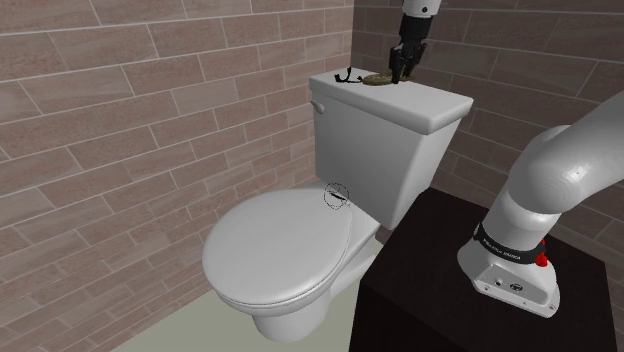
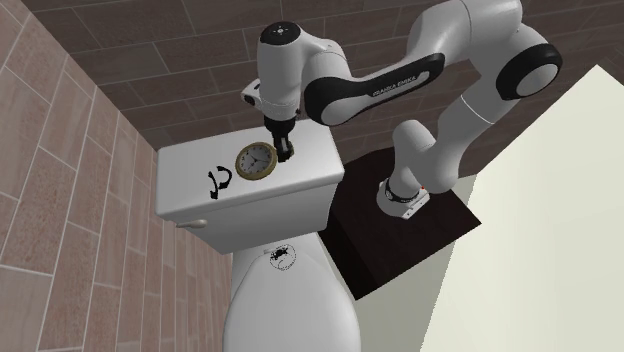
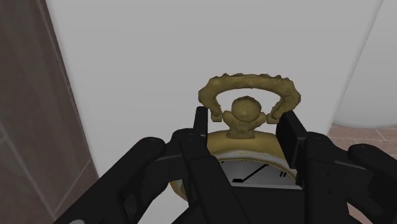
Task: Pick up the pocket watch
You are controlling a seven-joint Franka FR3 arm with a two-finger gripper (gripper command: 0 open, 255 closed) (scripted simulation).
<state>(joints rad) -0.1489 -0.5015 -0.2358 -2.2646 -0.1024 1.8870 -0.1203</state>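
A gold pocket watch [image 2: 255, 161] with a white dial lies flat on the white toilet tank lid [image 2: 310, 170]. My black gripper [image 2: 284, 152] comes down from above at the watch's crown end. In the wrist view the gripper [image 3: 247, 127] has its two fingers [image 3: 201, 124] apart over the crown end of the watch, just below the ornate bow [image 3: 248, 86]. From the shoulder view the watch [image 1: 378, 77] rests on the lid with the gripper [image 1: 400, 72] at its right end.
A small black hook-shaped object [image 2: 218, 181] lies on the lid beside the watch. A little dark round item [image 1: 337, 195] sits at the back of the toilet seat [image 1: 270, 250]. Brick walls close in behind the tank. The dark stand [image 1: 420, 290] is next to the toilet.
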